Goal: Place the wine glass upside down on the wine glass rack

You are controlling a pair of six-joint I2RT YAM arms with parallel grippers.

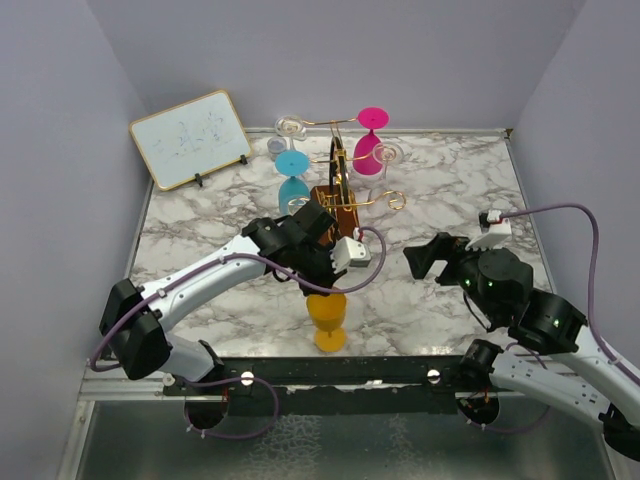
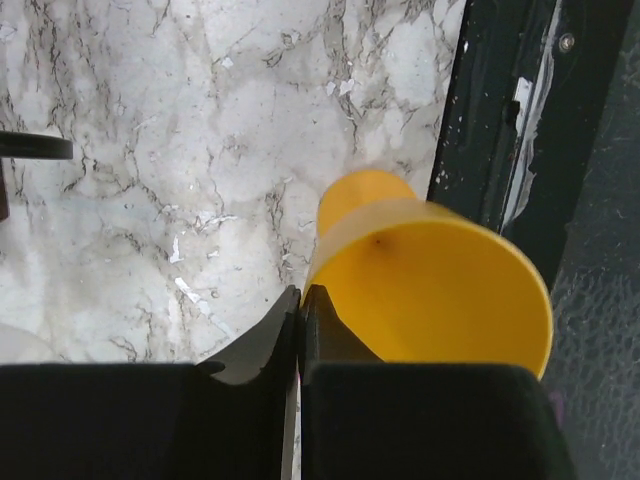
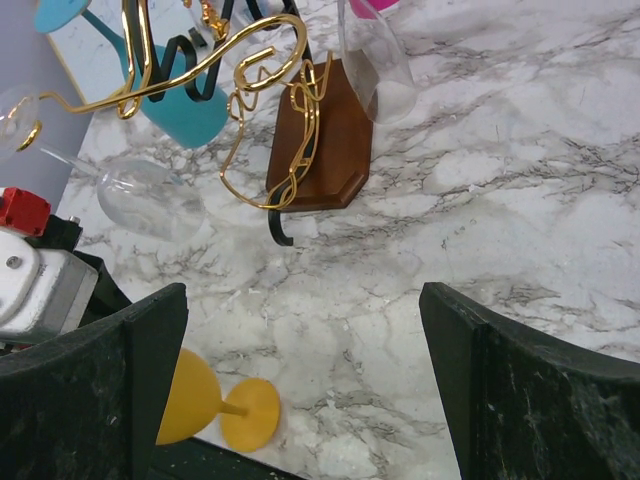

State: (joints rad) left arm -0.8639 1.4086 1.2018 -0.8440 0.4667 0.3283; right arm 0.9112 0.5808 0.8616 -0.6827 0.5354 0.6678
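Observation:
The yellow wine glass (image 1: 328, 312) is upright near the table's front edge, its foot low by the marble. My left gripper (image 1: 322, 283) is above it and shut on the glass's rim, with one finger inside the bowl (image 2: 430, 290) and one outside; the tips meet in the left wrist view (image 2: 300, 292). The glass also shows in the right wrist view (image 3: 188, 398). The gold wire wine glass rack (image 1: 340, 170) stands on its brown wooden base (image 3: 322, 140) at the table's middle back. My right gripper (image 1: 428, 255) is open and empty (image 3: 300, 400), to the right of the rack.
On the rack hang a blue glass (image 1: 292, 168), a pink glass (image 1: 371, 138) and clear glasses (image 1: 290, 127) (image 3: 150, 195). A small whiteboard (image 1: 190, 138) leans at the back left. The black front rail (image 2: 500, 120) runs close beside the yellow glass.

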